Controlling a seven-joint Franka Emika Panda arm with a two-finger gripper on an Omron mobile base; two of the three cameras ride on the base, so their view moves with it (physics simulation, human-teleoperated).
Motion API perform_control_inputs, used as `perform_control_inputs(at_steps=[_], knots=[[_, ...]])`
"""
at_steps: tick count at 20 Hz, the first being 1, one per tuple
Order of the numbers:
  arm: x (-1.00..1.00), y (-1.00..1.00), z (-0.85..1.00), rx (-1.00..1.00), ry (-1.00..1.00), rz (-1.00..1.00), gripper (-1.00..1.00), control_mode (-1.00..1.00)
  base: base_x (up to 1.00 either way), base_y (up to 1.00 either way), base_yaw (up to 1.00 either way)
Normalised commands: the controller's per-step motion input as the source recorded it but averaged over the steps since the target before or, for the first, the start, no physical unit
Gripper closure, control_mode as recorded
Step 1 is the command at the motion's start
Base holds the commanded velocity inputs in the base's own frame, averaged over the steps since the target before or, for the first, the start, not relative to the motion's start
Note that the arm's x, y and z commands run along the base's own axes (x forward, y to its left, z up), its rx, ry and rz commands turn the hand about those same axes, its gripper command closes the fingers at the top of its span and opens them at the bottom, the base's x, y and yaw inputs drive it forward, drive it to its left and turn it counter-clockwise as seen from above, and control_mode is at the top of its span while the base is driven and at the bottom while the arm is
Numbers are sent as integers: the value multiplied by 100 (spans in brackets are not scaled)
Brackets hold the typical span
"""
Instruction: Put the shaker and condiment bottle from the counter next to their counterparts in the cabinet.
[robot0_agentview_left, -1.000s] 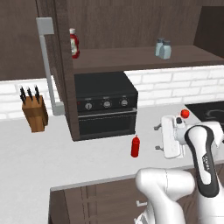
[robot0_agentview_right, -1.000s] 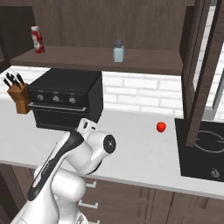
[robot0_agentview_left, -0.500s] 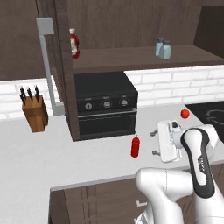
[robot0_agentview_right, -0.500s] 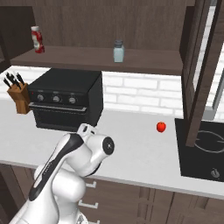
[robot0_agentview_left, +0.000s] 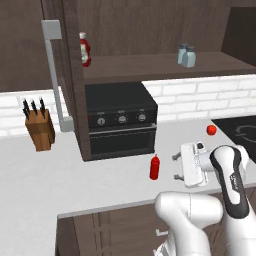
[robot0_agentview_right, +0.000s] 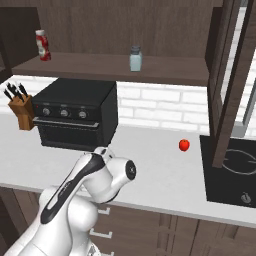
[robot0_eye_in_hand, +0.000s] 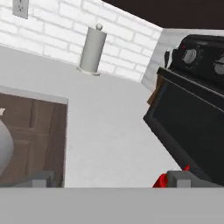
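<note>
- i have the gripper (robot0_agentview_left: 176, 167) standing wide, its fingers apart with nothing between them, pointed sideways toward the condiment bottle (robot0_agentview_left: 155, 167) and hanging just above the counter (robot0_agentview_left: 60, 180).
- the all-red condiment bottle stands upright on the counter in front of the black toaster oven (robot0_agentview_left: 120, 125), just off its lower right corner, near the gripper but apart from it.
- in the hand view a bit of red, the bottle (robot0_eye_in_hand: 162, 179), shows beside the right finger tip (robot0_eye_in_hand: 183, 178), with the oven's dark door above it.
- in the cabinet (robot0_agentview_left: 150, 30), the white-capped red bottle (robot0_agentview_left: 85, 49) stands at the left end of the shelf, next to the door with the pale bar handle (robot0_agentview_left: 52, 75).
- two shakers (robot0_agentview_left: 186, 55) stand together at the right of the shelf in the left base view; i cannot tell from here which is the darker one.
- from the right base view they line up as one pale blue shaker (robot0_agentview_right: 135, 59).
- a knife block (robot0_agentview_left: 40, 127) sits on the counter left of the oven, a small red fruit (robot0_agentview_left: 211, 130) near the cooktop (robot0_agentview_left: 240, 132).
- the hand view also has a paper towel roll (robot0_eye_in_hand: 92, 49) against the white brick wall.
</note>
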Motion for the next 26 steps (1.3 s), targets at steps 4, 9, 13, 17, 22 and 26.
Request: perform_control_inputs(at_steps=[4,9,13,17,22,26], knots=[[19,13,-18,1,17,-4,-100,-100,0,0,0],[22,8,-17,1,16,-7,-100,-100,0,0,0],[4,8,-8,3,10,-5,-100,-100,0,0,0],[0,16,-6,0,4,-2,-100,-100,0,0,0],[4,12,-7,0,5,-1,-100,-100,0,0,0],[18,8,-6,0,6,-2,-100,-100,0,0,0]])
